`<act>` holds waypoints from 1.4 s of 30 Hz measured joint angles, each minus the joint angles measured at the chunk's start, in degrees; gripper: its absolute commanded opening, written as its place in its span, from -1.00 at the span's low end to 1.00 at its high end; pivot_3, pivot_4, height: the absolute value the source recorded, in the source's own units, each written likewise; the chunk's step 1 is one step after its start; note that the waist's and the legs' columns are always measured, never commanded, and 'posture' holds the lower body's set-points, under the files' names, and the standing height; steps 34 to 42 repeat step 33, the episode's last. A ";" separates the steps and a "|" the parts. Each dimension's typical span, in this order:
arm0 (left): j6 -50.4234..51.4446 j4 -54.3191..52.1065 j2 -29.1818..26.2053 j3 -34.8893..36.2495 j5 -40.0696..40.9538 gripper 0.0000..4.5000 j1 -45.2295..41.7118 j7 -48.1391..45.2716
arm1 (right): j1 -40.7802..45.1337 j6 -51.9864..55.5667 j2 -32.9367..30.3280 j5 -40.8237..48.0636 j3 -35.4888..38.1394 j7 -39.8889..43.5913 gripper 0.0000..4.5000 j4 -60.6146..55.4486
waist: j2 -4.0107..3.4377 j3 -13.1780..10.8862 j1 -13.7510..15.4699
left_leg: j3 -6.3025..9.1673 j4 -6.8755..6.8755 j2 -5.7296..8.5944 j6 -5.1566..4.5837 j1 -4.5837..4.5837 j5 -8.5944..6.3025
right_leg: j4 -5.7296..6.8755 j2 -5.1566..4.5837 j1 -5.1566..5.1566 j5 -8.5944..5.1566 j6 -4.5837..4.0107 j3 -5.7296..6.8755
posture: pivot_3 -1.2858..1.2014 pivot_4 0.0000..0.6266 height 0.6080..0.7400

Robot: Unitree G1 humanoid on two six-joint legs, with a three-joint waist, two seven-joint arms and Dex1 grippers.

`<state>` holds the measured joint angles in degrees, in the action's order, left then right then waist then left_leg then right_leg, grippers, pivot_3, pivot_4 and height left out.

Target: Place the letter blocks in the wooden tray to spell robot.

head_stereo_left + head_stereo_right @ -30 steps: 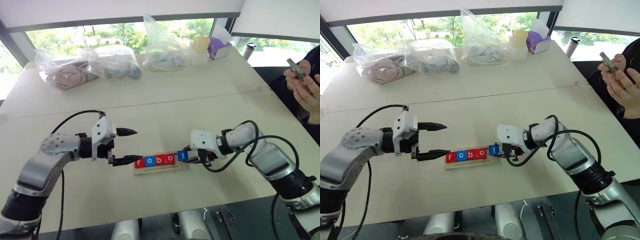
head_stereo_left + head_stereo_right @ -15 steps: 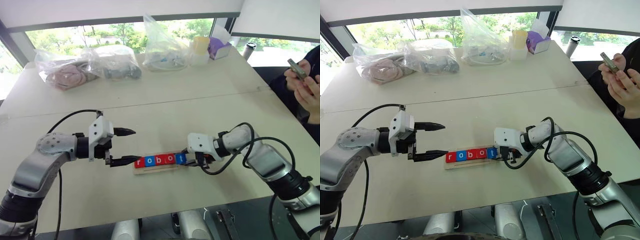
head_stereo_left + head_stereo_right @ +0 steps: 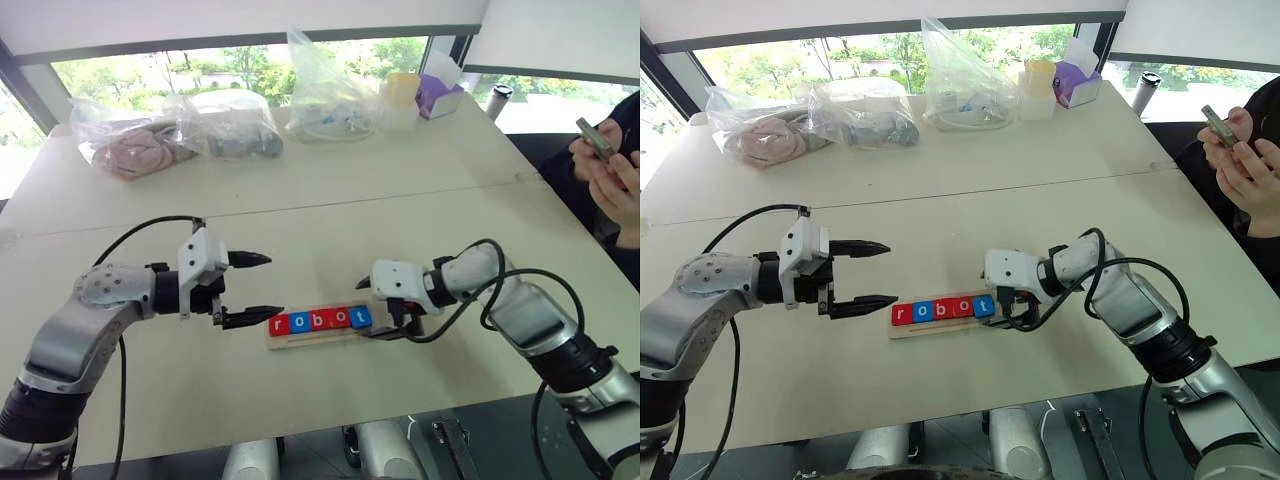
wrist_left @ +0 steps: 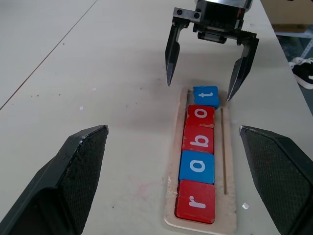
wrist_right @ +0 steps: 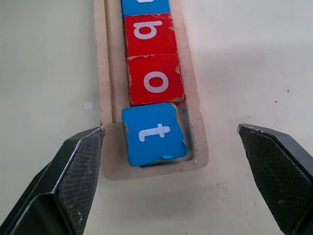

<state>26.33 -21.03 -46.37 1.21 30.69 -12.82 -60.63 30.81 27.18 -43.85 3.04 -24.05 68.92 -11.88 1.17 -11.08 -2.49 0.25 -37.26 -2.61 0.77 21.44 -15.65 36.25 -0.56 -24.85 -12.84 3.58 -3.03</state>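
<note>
The left gripper (image 3: 262, 288) hovers with jaws spread and empty just off the end of the long pale-wood tray (image 4: 230, 196) on the bench (image 3: 330, 215), seemingly just waiting; five small flat square letter blocks (image 4: 197, 165), three red and two blue, fill its groove reading r-o-b-o-t; the right gripper (image 4: 203, 73) straddles the blue "t" (image 5: 154, 134) with jaws parted, apparently letting go.

Two head cameras look forward and down over both arms at the table (image 3: 400, 200). Each wrist camera looks along its own fingers, close above the wooden tray (image 4: 230, 205). The left wrist view faces the right gripper (image 4: 204, 86) across the letter blocks (image 4: 198, 161); the right wrist view sits closer, over the tray's end. All views share the tray.
</note>
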 measured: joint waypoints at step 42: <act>5.38 -4.18 -2.53 4.39 2.33 1.00 6.66 1.92 | -14.87 17.81 -11.20 15.16 21.53 -2.26 0.99 -21.75 | 0.05 -0.03 0.02 | -0.01 0.04 -0.01 0.01 0.01 -0.01 | -0.03 0.00 -0.05 -0.03 0.01 0.00 | 0.03 -0.52 1.00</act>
